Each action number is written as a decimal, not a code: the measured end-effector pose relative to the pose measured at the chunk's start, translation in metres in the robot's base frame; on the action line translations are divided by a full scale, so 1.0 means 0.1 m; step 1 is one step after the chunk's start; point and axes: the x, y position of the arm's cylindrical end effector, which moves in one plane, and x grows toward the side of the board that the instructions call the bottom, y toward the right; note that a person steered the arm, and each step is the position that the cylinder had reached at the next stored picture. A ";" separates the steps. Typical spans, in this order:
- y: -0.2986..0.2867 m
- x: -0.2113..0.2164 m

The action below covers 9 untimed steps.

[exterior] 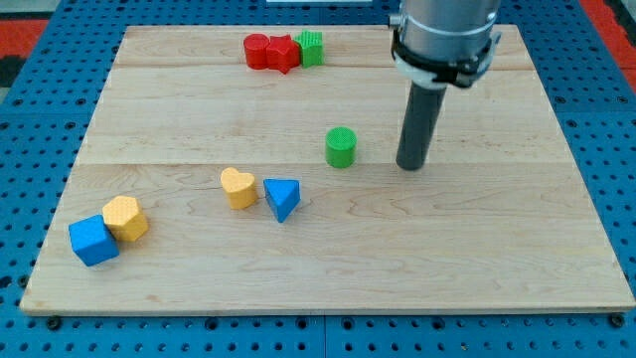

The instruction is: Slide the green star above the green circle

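**Star parked at the far edge, circle waiting mid-bench**

I carry no hand that opens or clamps, only a rod, and my tip [411, 165] sits on the bench [477, 259] just at three o'clock of the green circle [341, 146], close beside it but not touching. Nothing is being pushed right now.

The green star [311, 47] is way up at twelve o'clock, near the bench's far edge, pressed against the right side of a red cluster: a red block [257, 50] and another red block [282, 54]. It already lies roughly above the circle, a little toward eleven, but well apart from it. I'd judge the job barely begun: the star has to come off the reds and be brought down closer over the circle, and my tip is nowhere near it.

Down at seven to eight o'clock sit the yellow heart [238, 186], the blue triangle [283, 198], the yellow hexagon [126, 218] and the blue cube [92, 241], all out of the way.

Hard to read: the star's outline is small, its points possibly merging with the red neighbour, and the reds' shapes I can't call. My arm is cut off at the top edge.
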 end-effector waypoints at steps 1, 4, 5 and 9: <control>-0.79 -0.15; -0.40 -2.31; -1.11 -2.14; -0.45 -1.07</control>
